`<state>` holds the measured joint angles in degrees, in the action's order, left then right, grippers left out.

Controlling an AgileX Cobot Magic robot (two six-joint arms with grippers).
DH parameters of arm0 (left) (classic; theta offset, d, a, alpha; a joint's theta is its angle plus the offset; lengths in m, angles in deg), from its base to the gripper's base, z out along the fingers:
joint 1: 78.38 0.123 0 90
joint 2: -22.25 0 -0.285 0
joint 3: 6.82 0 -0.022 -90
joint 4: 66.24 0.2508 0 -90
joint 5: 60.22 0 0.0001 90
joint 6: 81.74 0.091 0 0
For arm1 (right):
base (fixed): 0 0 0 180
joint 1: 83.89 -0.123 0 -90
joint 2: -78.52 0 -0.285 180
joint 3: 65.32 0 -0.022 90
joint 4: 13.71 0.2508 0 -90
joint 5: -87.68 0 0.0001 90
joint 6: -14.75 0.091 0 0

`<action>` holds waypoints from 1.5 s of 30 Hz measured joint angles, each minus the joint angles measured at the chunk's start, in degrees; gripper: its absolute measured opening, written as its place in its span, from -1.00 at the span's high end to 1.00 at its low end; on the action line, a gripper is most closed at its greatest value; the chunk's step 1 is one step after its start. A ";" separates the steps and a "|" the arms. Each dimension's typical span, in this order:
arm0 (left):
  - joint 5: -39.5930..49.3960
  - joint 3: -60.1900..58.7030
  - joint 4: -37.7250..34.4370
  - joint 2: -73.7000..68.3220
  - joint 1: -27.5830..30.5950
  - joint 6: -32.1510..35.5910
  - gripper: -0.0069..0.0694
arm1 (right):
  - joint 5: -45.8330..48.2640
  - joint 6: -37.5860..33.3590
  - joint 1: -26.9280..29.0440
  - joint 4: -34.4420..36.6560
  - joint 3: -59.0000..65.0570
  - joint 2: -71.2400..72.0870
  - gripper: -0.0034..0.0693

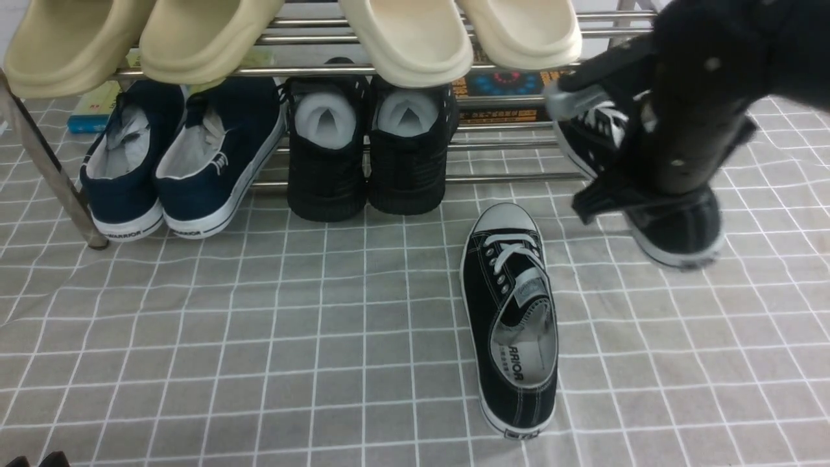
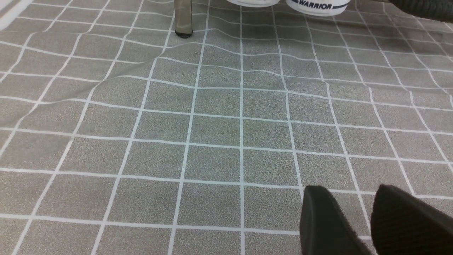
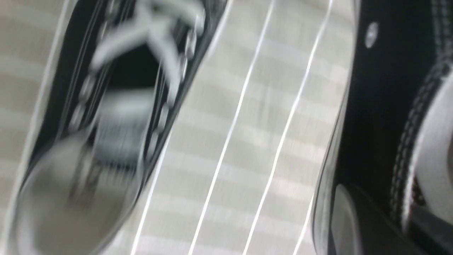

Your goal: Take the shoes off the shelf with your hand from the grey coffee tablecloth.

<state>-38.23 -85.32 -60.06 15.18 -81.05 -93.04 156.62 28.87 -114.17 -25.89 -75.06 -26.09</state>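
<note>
One black canvas shoe with white laces lies on the grey checked tablecloth, toe toward the shelf. The other shoe hangs tilted in the air in front of the shelf's right end, with my right gripper shut on its side. The right wrist view is blurred. It shows the held shoe against one finger, and the lying shoe below. My left gripper hovers low over bare cloth, slightly open with nothing between its fingertips.
On the shelf's lower tier stand a navy pair and an all-black mesh pair. Beige slippers sit on the tier above. A slanted shelf leg stands at the left. The shelf leg also shows in the left wrist view.
</note>
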 joint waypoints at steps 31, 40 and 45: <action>0.00 0.00 0.00 0.00 0.00 0.00 0.19 | -18.98 -2.30 -0.01 17.08 17.33 -2.53 0.51; 0.00 0.00 0.00 0.00 0.00 0.00 0.19 | -8.86 -5.77 -0.01 18.16 11.37 2.06 0.06; 0.00 0.00 0.00 0.00 0.00 0.00 0.19 | -1.91 -6.77 -0.01 18.16 11.24 13.35 0.60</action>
<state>-38.23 -85.32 -60.06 15.18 -81.05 -93.04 154.71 22.11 -114.19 -7.74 -63.82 -12.75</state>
